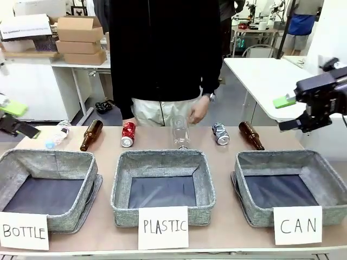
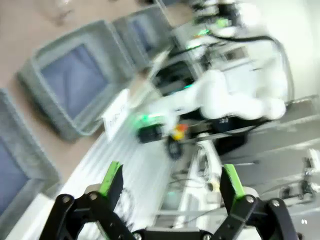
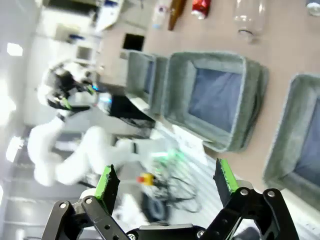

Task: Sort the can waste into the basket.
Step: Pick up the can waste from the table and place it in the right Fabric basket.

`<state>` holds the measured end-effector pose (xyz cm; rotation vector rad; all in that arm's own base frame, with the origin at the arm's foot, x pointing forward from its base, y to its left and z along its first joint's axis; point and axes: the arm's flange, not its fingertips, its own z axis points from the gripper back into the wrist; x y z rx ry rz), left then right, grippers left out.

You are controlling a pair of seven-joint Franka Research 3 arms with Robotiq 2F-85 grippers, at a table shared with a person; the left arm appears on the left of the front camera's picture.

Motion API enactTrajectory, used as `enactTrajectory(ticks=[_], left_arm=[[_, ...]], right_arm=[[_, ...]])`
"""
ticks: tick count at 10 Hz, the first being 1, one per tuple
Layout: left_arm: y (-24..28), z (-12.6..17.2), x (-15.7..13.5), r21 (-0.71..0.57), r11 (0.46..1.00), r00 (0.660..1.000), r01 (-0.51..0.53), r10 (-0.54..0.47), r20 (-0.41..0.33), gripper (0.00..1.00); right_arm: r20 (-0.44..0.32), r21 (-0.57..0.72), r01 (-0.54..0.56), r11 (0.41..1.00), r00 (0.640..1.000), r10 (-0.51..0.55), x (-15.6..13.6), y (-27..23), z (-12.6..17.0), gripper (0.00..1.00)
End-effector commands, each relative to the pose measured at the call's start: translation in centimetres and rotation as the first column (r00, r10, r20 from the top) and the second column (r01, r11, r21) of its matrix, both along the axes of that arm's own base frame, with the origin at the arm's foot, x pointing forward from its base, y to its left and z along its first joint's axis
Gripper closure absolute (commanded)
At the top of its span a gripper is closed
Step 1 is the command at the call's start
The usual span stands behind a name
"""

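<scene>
Front view: three grey woven bins lined up along the near edge of the bench (image 1: 108,238), carded BOTTLE (image 1: 46,187), PLASTIC (image 1: 161,184) and CAN (image 1: 290,184), all showing bare dark lining. Behind them in a row: clear plastic bottle lying far left (image 1: 57,135), brown glass bottle (image 1: 91,135), red can (image 1: 128,134) on its side behind the PLASTIC bin, upright clear bottle (image 1: 180,131), silver-grey can (image 1: 220,133) just right of it, second brown bottle (image 1: 251,135) behind the CAN bin. Person's hand (image 1: 198,111) hanging just above the upright bottle. Left tool (image 1: 12,116) up at the left edge, right tool (image 1: 295,111) raised above the bench's right end, both well clear of the cans.

Left wrist view: blurred, green-padded fingers (image 2: 111,178) spread wide, nothing between them, bins below and the other white arm (image 2: 225,95) beyond.

Right wrist view: fingers (image 3: 106,181) wide apart and empty; red can (image 3: 200,7) at the top edge, bins beneath
</scene>
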<state>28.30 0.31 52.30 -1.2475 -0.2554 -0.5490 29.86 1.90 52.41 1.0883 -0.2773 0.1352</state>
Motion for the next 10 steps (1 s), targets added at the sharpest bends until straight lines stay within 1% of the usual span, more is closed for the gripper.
enactTrajectory(ticks=[1, 2, 3, 4, 5, 10], left_arm=[[2.0, -1.9, 1.5, -0.429, 0.891, 0.935, -0.150, -0.013, -0.353, 0.00], [2.2, -2.5, 2.2, -0.409, 0.895, 0.925, -0.177, 0.009, -0.380, 0.00], [1.6, -2.9, 3.3, -0.349, 0.915, 0.903, -0.203, 0.038, -0.427, 0.00], [0.7, -3.6, 5.2, -0.217, 0.941, 0.862, -0.259, 0.123, -0.492, 0.00], [3.7, -3.3, 2.0, -0.367, 0.924, 0.955, -0.109, -0.005, -0.295, 0.00], [3.7, -3.3, 2.0, -0.367, 0.924, 0.955, -0.109, -0.005, -0.295, 0.00]], right_arm=[[-0.303, 0.280, 0.430, 0.858, 0.888, -0.346, -1.0, -1.8, -1.8, 0.00], [-0.304, 0.294, 0.470, 0.832, 0.871, -0.385, -1.2, -2.8, -2.5, 0.00], [-0.212, 0.175, 0.444, 0.879, 0.888, -0.407, -1.2, -2.3, -2.8, 0.00], [-0.192, 0.173, 0.234, 0.957, 0.961, -0.200, 1.1, -4.2, -0.7, 0.00], [-0.192, 0.173, 0.234, 0.957, 0.961, -0.200, 1.1, -4.2, -0.7, 0.00], [-0.192, 0.173, 0.234, 0.957, 0.961, -0.200, 1.1, -4.2, -0.7, 0.00]])
